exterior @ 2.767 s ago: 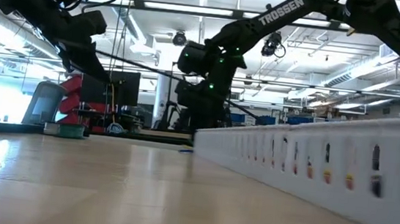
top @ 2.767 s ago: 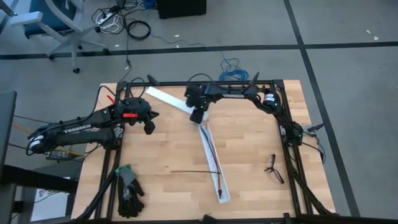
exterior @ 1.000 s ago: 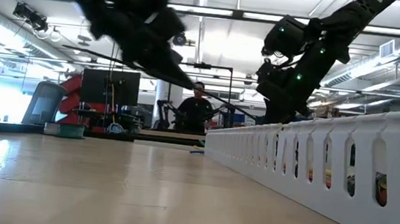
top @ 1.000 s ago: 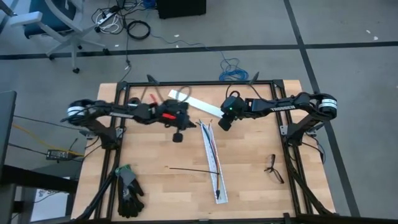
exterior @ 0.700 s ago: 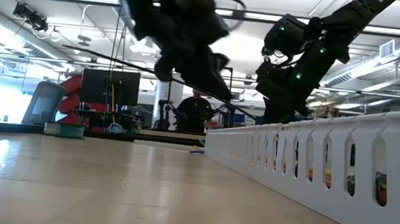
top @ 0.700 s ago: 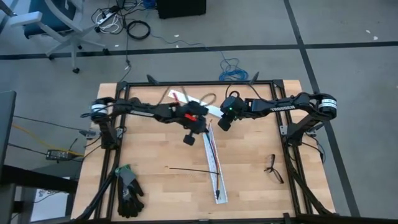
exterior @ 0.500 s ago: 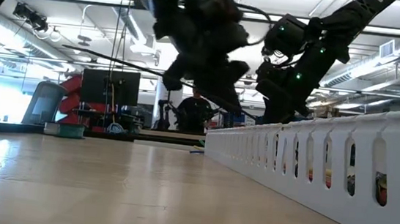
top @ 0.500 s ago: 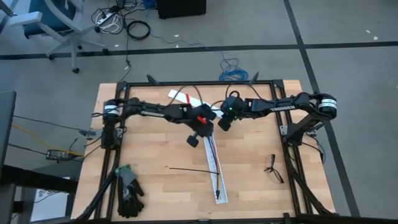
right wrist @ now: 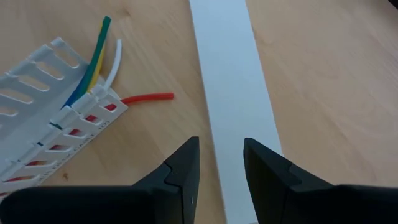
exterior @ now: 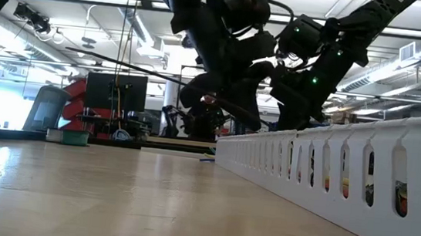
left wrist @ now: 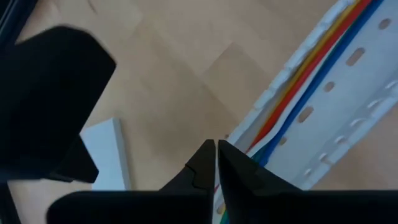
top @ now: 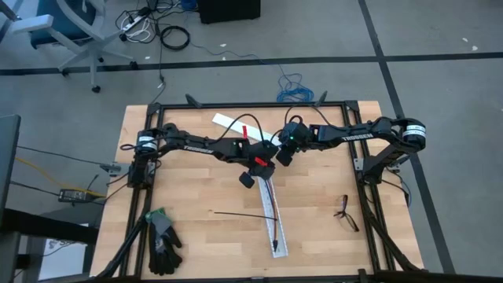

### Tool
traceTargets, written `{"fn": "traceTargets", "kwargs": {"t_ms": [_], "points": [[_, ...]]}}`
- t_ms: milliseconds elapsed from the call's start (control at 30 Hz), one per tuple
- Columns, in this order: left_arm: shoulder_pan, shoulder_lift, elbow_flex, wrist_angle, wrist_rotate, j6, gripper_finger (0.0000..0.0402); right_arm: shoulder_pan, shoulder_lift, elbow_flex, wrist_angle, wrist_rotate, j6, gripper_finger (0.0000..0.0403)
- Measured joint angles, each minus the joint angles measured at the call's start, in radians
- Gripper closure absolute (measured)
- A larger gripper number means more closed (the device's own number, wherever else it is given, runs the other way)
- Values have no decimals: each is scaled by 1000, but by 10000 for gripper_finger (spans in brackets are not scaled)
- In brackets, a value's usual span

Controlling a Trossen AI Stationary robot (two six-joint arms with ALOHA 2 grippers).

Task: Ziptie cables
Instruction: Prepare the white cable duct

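Note:
The cables [left wrist: 292, 81], thin orange, red, white and blue wires, lie in a long white slotted duct [top: 271, 208] at mid-table. Their loose ends [right wrist: 102, 59] stick out of the duct's far end. My left gripper [left wrist: 216, 155] is shut and hovers over that end, also seen in the high view [top: 263, 167]. My right gripper [right wrist: 217, 165] is open above a flat white strip [right wrist: 233, 93], just beyond the duct's far end [top: 280, 152]. The ziptie [top: 244, 215], a thin black strip, sticks out leftward from the duct, above the wood. My left gripper's shut fingertips [left wrist: 205, 163] come slanting down over the cables near the duct's far end. I cannot tell whether they touch the wires.
Black gloves [top: 163, 240] lie at the near left corner and spectacles [top: 344, 212] at the near right. In the low view the duct's slotted wall [exterior: 328, 183] runs along the right. Bare wood lies left of the duct.
My left gripper has swung toward the table's right edge, from left of centre to the duct's far end, rolling its wrist on the way. My right gripper has moved to the right and risen a little; the duct and the ziptie have shifted a little.

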Motion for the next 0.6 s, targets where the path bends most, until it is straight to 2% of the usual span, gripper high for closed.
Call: {"fn": "traceTargets", "kwargs": {"t_ms": [300, 433, 600], "points": [[-10, 0, 0, -3, -15, 22, 304, 0, 0, 0, -78, -25, -26, 291], [-10, 0, 0, -8, -15, 89, 300, 0, 0, 0, -119, -26, -27, 291], [-5, 0, 0, -14, 7, 113, 314, 0, 0, 0, -155, -26, -27, 291]]}}
